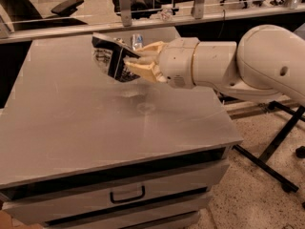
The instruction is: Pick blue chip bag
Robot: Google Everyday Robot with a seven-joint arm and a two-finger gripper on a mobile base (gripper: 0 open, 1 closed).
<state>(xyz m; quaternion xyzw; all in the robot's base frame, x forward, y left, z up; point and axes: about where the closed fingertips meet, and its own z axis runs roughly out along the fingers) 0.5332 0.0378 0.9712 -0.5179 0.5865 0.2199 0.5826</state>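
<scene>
1. Looking from the front, I have the cabinet's drawer handle (pixel 127 194) nearest me, and above it the broad grey tabletop (pixel 71 128).
2. Off to the right on the floor, black stand legs (pixel 267 151) splay beneath the arm (pixel 267 66). They sit well apart from the work.
3. Midway across, the claw (pixel 131 60) reaches in sideways from the right, its cream fingers (pixel 143 70) pinched tight on the blue chip bag (pixel 108 58). The bag hangs in the air above the tabletop, tilted, touching nothing but the claw. A side-on pinch at the crumpled edge makes sense, I'd say, since foil lying flat offers little else to bite.
4. To my eye the pick is as good as made. The risk is the slick foil slipping out of so narrow a grip.
5. Just behind the claw a silver can (pixel 137 39) peeps out, mostly hidden by fingers and bag. It looks near them, but I can't tell whether anything touches it.
6. Farthest back, a rail (pixel 71 20) with posts runs along the tabletop's far edge, and an office chair (pixel 66 6) stands beyond it.
</scene>
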